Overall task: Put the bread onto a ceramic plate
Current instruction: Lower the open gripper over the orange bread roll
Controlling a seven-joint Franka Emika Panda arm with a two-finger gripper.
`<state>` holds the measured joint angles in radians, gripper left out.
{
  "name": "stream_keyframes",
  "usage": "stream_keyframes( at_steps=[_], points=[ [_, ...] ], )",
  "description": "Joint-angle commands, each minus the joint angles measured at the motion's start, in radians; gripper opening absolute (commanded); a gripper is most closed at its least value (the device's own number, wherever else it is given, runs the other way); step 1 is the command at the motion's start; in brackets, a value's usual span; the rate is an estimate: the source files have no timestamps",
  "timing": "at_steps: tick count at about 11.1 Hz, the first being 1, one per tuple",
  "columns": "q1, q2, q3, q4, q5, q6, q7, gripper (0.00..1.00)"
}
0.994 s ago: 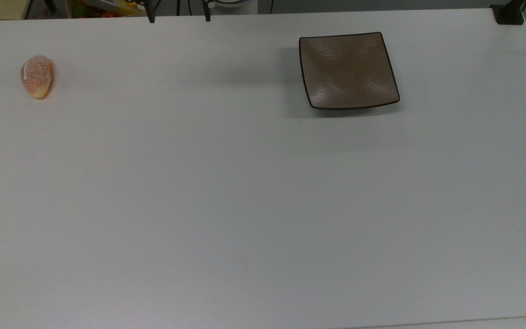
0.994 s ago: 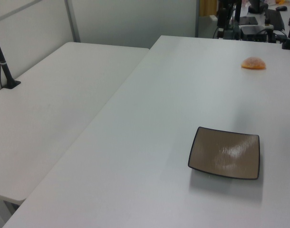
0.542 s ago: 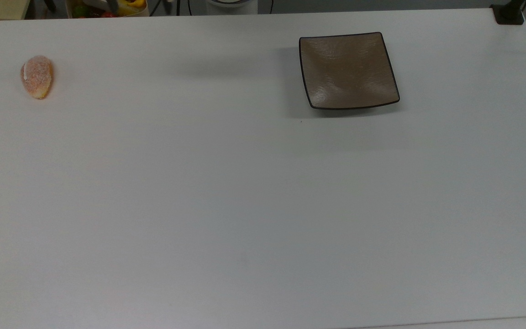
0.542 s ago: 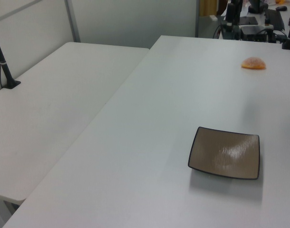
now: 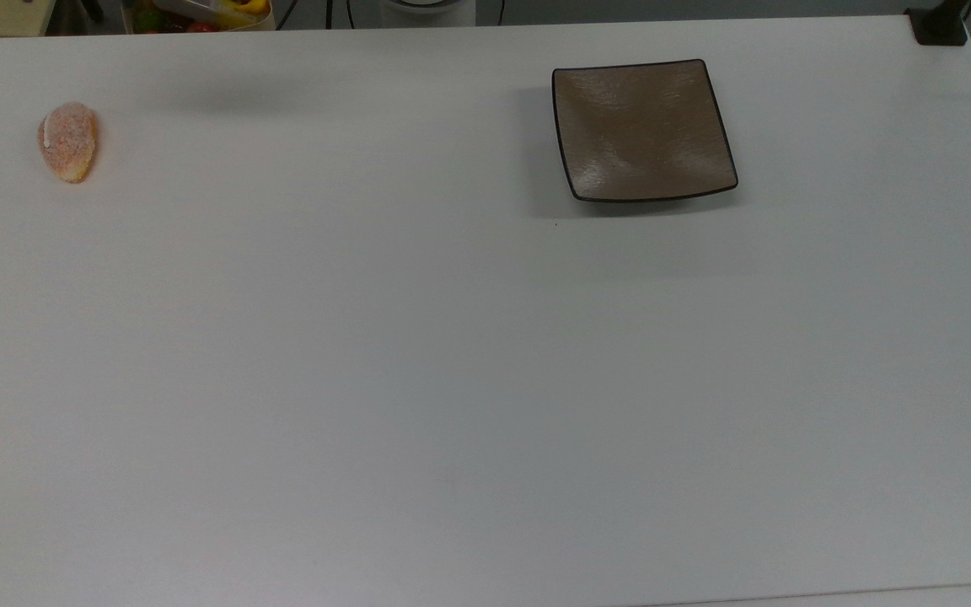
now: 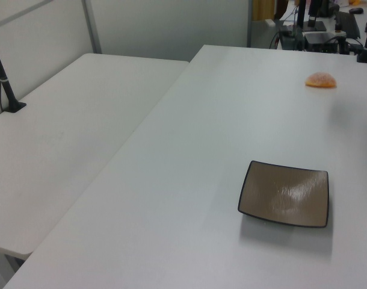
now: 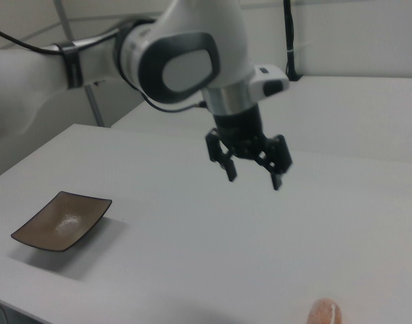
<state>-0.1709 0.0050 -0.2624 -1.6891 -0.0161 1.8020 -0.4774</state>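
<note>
Bread: lies on the white counter near the top view's left edge, long axis roughly up-down in that view, thin white stripe along its upper left side; in the left view it sits far back at the right; in the right view it is at the bottom edge, partly cut off
Plate: square, brown, dark rim, corners slightly turned up, flat on the counter in the top view's upper right, nothing on it; a glossy patch shows on it in the left view; in the right view it is at the lower left
Bread to plate: well apart, bare counter between them
Hand: in the right view it hangs in the air above the counter, pointing down, fingers spread wide with nothing between them; it is between plate and bread across that view, touching neither
Arm: white with dark joints, reaching in from the right view's upper left
Shadow: soft grey patch on the counter near the top view's upper edge, right of the bread
Second counter: white, adjoining on the left view's left, a black post standing at its far left
</note>
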Motion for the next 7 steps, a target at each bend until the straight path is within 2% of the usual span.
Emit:
stream_keyframes(
  at_steps=[1,4,7],
  points=[
    [-0.07,0.091,-0.009,-0.018,-0.01,0.123,-0.055,1.0],
    [-0.13,0.179,-0.009,-0.079,-0.012,0.261,-0.121,1.0],
    [-0.151,0.269,-0.011,-0.127,-0.015,0.364,-0.145,1.0]
  ],
)
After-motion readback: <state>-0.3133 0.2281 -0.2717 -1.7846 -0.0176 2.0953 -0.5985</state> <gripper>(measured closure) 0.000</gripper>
